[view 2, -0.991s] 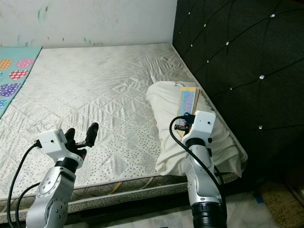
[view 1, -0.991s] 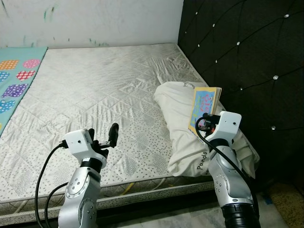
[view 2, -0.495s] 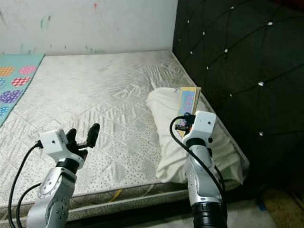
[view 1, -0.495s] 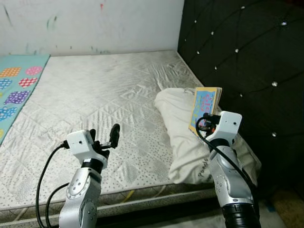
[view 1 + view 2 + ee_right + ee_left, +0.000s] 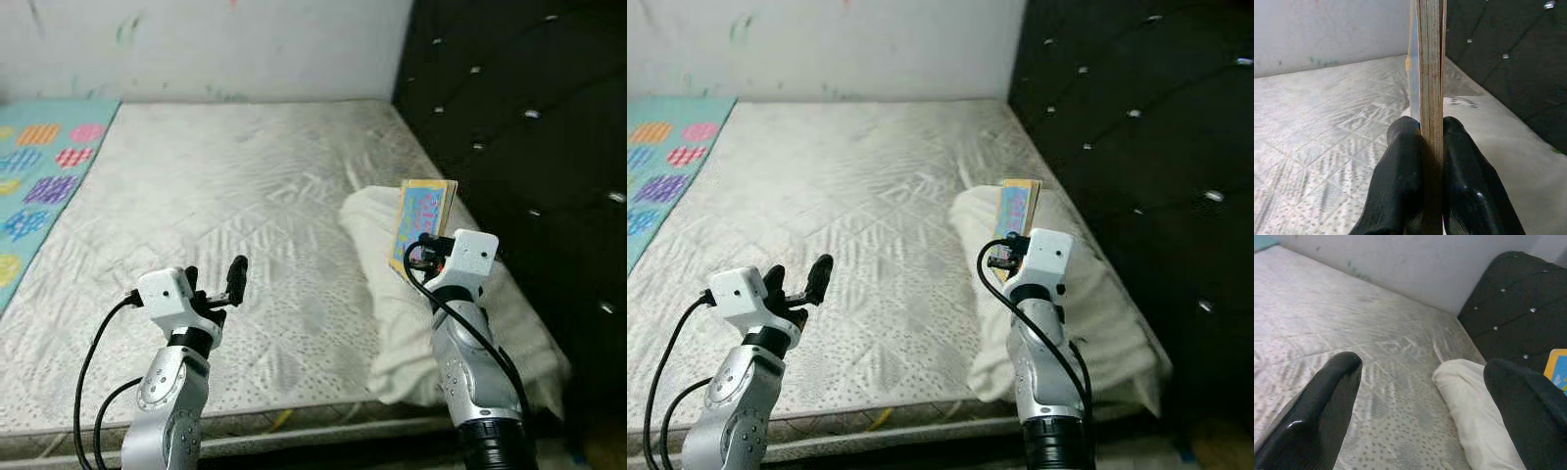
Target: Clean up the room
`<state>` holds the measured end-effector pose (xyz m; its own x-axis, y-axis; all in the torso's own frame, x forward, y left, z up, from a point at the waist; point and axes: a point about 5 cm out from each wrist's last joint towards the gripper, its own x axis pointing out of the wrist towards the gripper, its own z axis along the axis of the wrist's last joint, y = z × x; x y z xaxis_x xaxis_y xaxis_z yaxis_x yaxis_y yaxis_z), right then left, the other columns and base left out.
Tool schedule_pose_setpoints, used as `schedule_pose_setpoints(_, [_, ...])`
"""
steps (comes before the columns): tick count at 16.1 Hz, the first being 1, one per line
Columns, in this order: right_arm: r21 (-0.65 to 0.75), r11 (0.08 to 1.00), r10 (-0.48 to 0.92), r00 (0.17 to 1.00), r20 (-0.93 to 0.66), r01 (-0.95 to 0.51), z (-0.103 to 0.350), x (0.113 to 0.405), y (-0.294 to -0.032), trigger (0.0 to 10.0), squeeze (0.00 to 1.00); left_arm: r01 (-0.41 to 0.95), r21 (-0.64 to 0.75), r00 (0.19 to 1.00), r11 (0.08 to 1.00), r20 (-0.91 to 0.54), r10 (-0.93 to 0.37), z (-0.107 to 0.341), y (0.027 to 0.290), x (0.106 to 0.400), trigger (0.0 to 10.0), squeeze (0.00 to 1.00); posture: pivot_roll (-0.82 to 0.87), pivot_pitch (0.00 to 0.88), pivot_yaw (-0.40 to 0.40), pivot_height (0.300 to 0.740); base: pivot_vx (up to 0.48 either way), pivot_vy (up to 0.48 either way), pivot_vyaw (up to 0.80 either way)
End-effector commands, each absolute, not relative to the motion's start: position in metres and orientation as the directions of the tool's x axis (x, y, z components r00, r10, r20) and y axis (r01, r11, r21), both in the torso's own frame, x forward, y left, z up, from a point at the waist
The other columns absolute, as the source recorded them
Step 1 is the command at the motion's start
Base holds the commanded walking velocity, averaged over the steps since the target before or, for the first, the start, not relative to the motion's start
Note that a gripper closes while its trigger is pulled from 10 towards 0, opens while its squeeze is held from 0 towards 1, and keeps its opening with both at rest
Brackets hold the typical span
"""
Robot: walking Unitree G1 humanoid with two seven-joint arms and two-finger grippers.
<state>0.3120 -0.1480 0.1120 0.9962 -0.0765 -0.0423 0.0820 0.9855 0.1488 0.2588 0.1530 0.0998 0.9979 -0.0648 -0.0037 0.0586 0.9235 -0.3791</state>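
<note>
At the far left a teal mat (image 5: 39, 186) with bright patterned patches lies flat on the bare quilted mattress (image 5: 245, 206), its pale stitched ticking rumpled in places; the left gripper (image 5: 214, 284) hovers over the near edge, glossy black fingers (image 5: 1317, 411) spread apart and empty; further right a soft white pillow (image 5: 392, 294) slumps against the tufted black headboard (image 5: 529, 127); the right gripper (image 5: 1432, 147) has its fingers clamped on a thin, stiff picture book (image 5: 421, 220), held upright on edge above the pillow; the step looks like carrying the book off the bed, and next it needs a proper place to be set down.
</note>
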Motion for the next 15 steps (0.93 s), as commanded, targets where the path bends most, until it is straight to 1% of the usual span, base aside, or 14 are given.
schedule_pose_setpoints(1, [0.14,0.988,-0.07,0.998,0.001,0.069,0.1212,0.3159,-0.1472,10.0,0.0,0.069,-0.375,0.998,0.925,0.017,-0.067,0.1034,0.1522,0.2579,10.0,0.0,-0.07,0.0,-0.013,0.74,0.379,0.0,0.0])
schedule_pose_setpoints(5, [0.138,0.988,-0.068,0.998,-0.001,0.068,0.1206,0.3156,-0.1473,10.0,0.0,0.062,-0.37,0.998,0.927,0.011,-0.062,0.1023,0.1527,0.258,10.0,0.0,-0.07,0.0,-0.012,0.74,0.367,0.0,0.0])
schedule_pose_setpoints(6, [0.135,0.989,-0.068,0.998,-0.001,0.067,0.1205,0.3155,-0.1476,10.0,0.0,0.041,-0.378,0.999,0.925,0.005,-0.042,0.1017,0.1533,0.2579,10.0,0.0,-0.07,0.0,-0.012,0.74,0.274,0.0,0.0])
schedule_pose_setpoints(8, [0.131,0.989,-0.067,0.998,-0.001,0.066,0.1202,0.3156,-0.148,10.0,0.0,-0.01,-0.385,0.999,0.923,-0.04,-0.005,0.0966,0.1543,0.2582,10.0,0.0,-0.07,0.0,-0.016,0.74,0.0,0.0,0.0])
schedule_pose_setpoints(15, [0.127,0.99,-0.067,0.998,-0.003,0.066,0.119,0.3157,-0.1485,10.0,0.0,-0.015,-0.404,0.999,0.915,-0.041,-0.002,0.0965,0.155,0.2582,10.0,0.0,-0.07,0.0,-0.015,0.74,0.0,0.0,0.0])
